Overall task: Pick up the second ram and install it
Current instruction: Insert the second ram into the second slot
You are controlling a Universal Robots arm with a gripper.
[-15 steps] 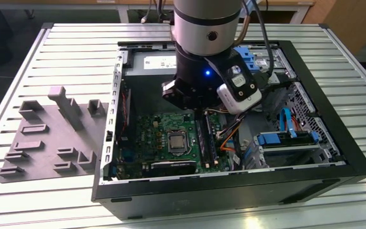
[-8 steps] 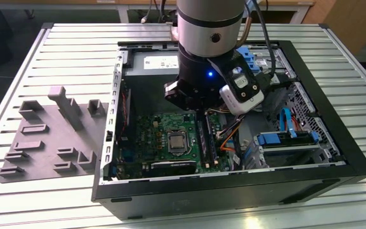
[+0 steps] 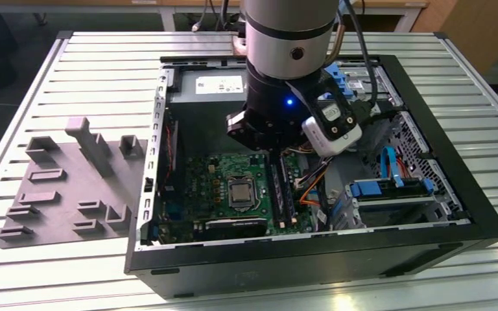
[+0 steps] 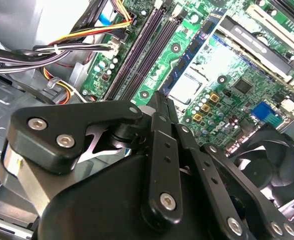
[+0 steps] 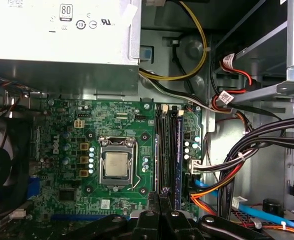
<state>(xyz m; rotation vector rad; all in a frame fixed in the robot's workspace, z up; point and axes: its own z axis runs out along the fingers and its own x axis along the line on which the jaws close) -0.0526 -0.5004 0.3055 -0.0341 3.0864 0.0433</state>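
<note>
We find the hand [image 4: 159,98] pinching the second ram [image 5: 178,155] just above the motherboard [image 3: 205,188] slots inside the open case [image 3: 318,259]. In the exterior view it sits at 1 o'clock from the processor [image 3: 242,193].

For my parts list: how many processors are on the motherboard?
1. The silver processor sits on the motherboard, beside the memory slots; the arm may hide part of it in the exterior view.
</note>
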